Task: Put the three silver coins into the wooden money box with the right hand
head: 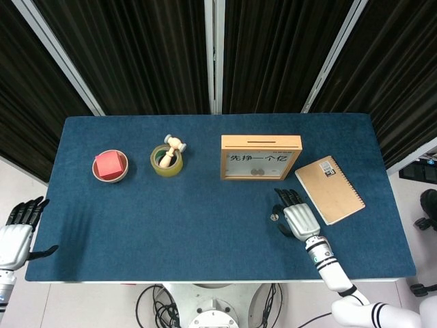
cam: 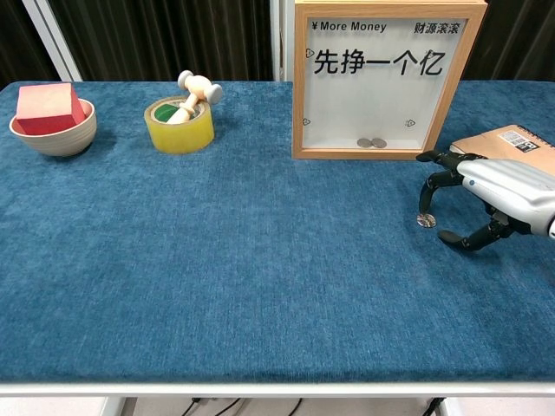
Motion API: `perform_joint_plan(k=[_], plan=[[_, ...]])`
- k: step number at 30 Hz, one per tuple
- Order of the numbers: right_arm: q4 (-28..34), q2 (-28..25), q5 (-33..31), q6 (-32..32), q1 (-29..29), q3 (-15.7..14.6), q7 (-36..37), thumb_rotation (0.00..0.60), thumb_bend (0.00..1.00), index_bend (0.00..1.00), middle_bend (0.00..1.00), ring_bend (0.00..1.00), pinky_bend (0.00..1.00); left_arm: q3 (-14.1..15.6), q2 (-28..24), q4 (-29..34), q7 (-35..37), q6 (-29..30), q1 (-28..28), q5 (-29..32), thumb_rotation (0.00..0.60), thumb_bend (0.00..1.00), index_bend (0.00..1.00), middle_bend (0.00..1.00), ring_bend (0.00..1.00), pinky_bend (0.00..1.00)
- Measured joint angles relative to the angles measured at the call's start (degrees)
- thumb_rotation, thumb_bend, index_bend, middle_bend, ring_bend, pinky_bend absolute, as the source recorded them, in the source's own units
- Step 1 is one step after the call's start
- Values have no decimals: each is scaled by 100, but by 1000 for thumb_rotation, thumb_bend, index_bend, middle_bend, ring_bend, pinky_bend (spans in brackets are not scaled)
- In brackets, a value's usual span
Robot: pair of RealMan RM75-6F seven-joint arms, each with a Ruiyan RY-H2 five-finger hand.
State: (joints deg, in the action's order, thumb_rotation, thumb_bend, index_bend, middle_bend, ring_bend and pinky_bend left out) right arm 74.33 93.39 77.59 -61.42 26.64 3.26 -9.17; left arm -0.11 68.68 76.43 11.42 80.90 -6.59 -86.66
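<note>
Coin (cam: 425, 220) of silver colour lies flat on the blue counter (head: 205, 219), in front of the wooden money box (cam: 388, 80) and slightly to its right. Two more coins (cam: 372, 142) rest side by side on the bottom of the box, behind its clear front panel. The box stands upright, with a slot visible in its top edge in the head view.

Right hand (cam: 486, 196) hovers low over the counter just right of the loose coin. Its fingers (cam: 435, 179) are spread and curled downward, one fingertip reaching to just above or against the coin; contact cannot be confirmed. The thumb points down toward the counter, apart from the coin. The hand holds nothing.

Left hand (head: 17, 229) sits off the counter's left front corner, fingers apart, holding nothing.

Brown spiral notebook (head: 329, 189) lies flat to the right of the box, just beyond the right hand. A yellow tape roll (cam: 179, 124) with a small wooden mallet (cam: 195, 94) propped in it stands left of the box. Further left, a bowl (cam: 52, 136) holds a red block (cam: 47, 106).
</note>
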Motion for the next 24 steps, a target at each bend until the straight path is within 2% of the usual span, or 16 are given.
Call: perform_joint_plan(k=[24], plan=[[-48, 45, -11, 40, -9, 33, -89, 600, 288, 463, 14, 0, 0, -8, 8, -66, 65, -49, -44, -7, 600, 30, 8, 0, 0, 0]])
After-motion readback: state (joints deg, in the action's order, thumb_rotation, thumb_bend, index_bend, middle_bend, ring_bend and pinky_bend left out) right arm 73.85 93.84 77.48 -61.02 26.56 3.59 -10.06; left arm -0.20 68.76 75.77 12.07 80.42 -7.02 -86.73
